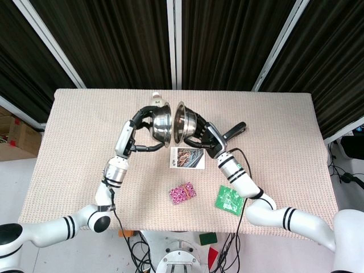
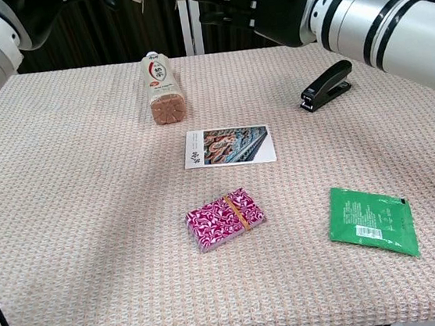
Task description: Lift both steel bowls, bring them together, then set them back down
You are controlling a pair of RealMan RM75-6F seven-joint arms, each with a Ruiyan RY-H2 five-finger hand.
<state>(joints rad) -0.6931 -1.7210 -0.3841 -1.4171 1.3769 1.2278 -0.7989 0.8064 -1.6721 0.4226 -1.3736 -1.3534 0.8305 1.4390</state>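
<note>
While the left hand [image 1: 143, 122] grips the left bowl [image 1: 161, 120] and the right hand [image 1: 200, 133] grips the right bowl [image 1: 185, 121], both tilt rim to rim, a narrow gap between, raised above the table [image 1: 79, 148] over the card [image 1: 187, 157].

both arms are glossy white tubes, rounded at the joints and ringed with thin black bands near the shoulders, narrowing to slimmer white forearm segments with grey metal collars at the wrists. the left hand [image 1: 138, 128] and the right hand [image 1: 206, 135] are black, with slender jointed fingers. thin black cables run along the outside of the arms and hang down from them, plainest beside the right arm in the chest view.
</note>
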